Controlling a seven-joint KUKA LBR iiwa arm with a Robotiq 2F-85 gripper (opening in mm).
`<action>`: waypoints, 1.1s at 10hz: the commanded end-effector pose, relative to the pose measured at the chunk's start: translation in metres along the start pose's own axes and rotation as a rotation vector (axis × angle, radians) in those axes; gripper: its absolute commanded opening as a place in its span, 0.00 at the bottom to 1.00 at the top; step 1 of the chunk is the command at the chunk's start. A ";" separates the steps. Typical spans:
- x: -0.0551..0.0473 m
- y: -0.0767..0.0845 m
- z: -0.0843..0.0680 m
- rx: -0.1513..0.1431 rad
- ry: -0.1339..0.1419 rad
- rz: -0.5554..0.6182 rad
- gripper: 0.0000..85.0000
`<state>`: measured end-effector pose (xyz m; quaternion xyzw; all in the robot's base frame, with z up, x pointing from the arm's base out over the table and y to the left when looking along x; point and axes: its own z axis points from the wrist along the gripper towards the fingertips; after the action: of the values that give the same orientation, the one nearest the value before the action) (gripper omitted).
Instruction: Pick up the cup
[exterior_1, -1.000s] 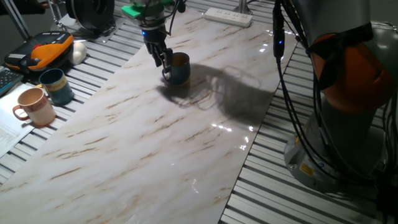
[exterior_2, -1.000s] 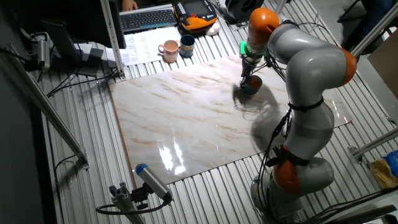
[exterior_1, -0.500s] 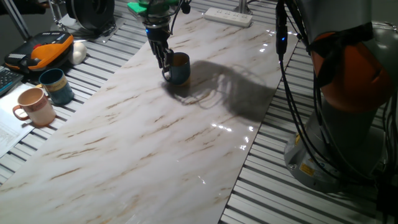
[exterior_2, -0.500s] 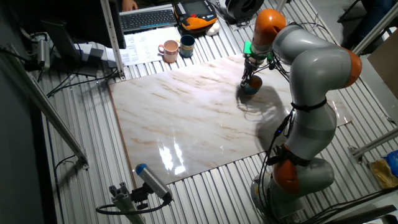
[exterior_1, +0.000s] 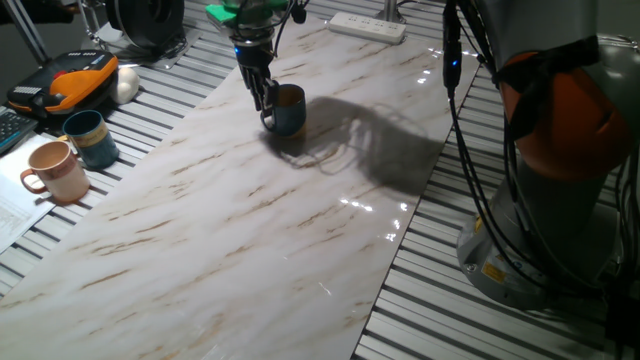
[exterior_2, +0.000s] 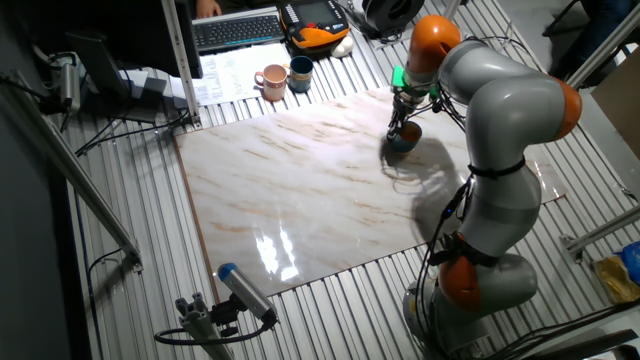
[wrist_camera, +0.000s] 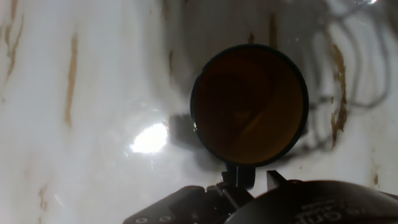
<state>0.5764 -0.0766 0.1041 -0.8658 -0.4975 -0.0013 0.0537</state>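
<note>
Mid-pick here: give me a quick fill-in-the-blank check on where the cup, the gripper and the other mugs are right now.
1. The cup stands upright on the ____ slab.
2. The gripper is down at the cup's ____.
3. In the hand view, the cup's inside looks ____.
4. The teal mug and the pinkish-tan mug stand ____ the slab.

Missing words: marble; handle; orange-tan; off

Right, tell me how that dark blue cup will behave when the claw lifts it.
The cup looks like glazed ceramic, so probably rigid and somewhat slippery. The hand view shows it empty, so likely no spill. The claw seems placed at one side near the handle, so the cup may tilt if lifted there.
</note>
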 end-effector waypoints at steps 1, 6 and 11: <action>0.000 0.000 0.001 0.000 0.000 0.000 0.40; 0.000 0.001 0.005 0.007 -0.009 -0.009 0.20; -0.001 -0.003 0.010 0.020 -0.012 -0.030 0.00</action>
<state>0.5732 -0.0746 0.0955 -0.8576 -0.5110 0.0071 0.0584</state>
